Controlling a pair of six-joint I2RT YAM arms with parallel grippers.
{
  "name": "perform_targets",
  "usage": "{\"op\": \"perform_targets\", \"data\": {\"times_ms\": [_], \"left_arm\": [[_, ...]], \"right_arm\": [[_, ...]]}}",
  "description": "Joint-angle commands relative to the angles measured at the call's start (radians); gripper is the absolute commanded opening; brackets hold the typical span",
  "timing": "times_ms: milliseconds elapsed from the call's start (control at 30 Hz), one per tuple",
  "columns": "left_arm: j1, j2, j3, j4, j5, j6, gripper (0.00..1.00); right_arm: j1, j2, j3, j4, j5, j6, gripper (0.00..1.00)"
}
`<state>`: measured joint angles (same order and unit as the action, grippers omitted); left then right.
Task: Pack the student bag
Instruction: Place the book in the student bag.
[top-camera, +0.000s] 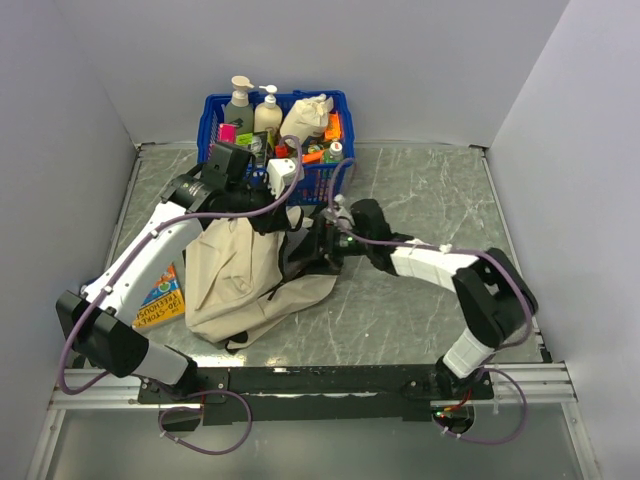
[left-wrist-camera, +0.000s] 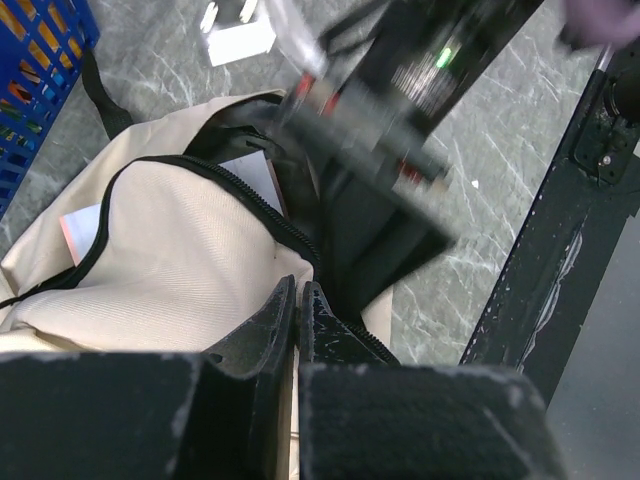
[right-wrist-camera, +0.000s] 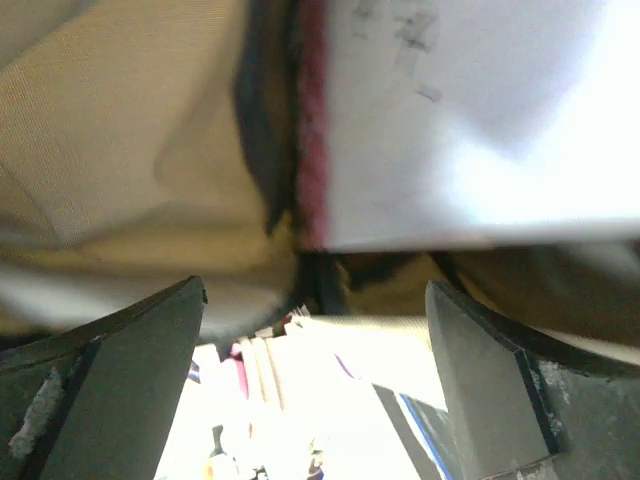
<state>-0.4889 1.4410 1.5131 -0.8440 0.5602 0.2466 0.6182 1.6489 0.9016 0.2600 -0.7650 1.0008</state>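
Table: the grey marbled table (top-camera: 430, 190) bears all things, and both arms reach from its near edge toward the left middle
Student bag: the student bag (top-camera: 225, 275) lies slumped in the left middle of the table, with its mouth turned to the far right; I judge it lies so because the right arm can enter from that side
Blue basket: the blue basket (top-camera: 212, 110) stands at the far edge, full of bottles and small items, close behind the bag, so the supply is near the mouth
Book: a coloured book (top-camera: 165, 295) lies just beside the bag's left side, partly under the left arm, not yet packed
Right gripper: the right gripper (right-wrist-camera: 315, 290) is inside the bag's mouth, its fingers spread wide and nothing between them
Left gripper: the left gripper (left-wrist-camera: 298, 292) has its fingers pressed together at the bag's rim beside the zipper; whether cloth is pinched there I cannot tell, but I judge it is placed to keep the mouth open
Notebook: a white notebook (right-wrist-camera: 470, 120) with a red edge sits in the bag just ahead of the right fingers, apart from them; I judge it is already packed
Zipper: the black zipper (left-wrist-camera: 240, 195) is undone around the opening, so closing is not yet done
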Motion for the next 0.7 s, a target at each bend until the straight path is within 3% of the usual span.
{"op": "perform_targets", "data": {"times_ms": [0,133,267,367,400,467,500,533,667], "left_arm": [[-0.010,-0.021,0.010,0.040,0.052,0.010,0.01],[-0.010,-0.025,0.015,0.036,0.056,0.010,0.01],[-0.010,-0.028,0.016,0.036,0.060,0.005,0.01],[-0.010,-0.031,0.010,0.039,0.060,-0.001,0.01],[-0.010,-0.033,0.004,0.045,0.060,-0.003,0.01],[-0.010,-0.034,-0.002,0.048,0.063,-0.004,0.01],[-0.010,-0.034,-0.008,0.048,0.063,-0.004,0.01],[-0.010,-0.036,-0.011,0.051,0.064,-0.004,0.01],[-0.010,-0.037,-0.021,0.051,0.066,-0.003,0.01]], "right_arm": [[-0.084,-0.150,-0.043,-0.122,0.081,-0.117,1.00],[-0.132,-0.215,0.003,-0.197,0.203,-0.189,1.00],[-0.150,-0.161,0.147,-0.286,0.239,-0.278,1.00],[-0.146,-0.109,0.204,-0.285,0.240,-0.278,0.79],[-0.143,-0.100,0.213,-0.292,0.257,-0.278,0.54],[-0.133,-0.075,0.232,-0.301,0.302,-0.280,0.27],[-0.126,-0.066,0.240,-0.320,0.312,-0.280,0.05],[-0.123,-0.045,0.246,-0.326,0.323,-0.278,0.00],[-0.115,0.008,0.235,-0.305,0.331,-0.223,0.02]]}}
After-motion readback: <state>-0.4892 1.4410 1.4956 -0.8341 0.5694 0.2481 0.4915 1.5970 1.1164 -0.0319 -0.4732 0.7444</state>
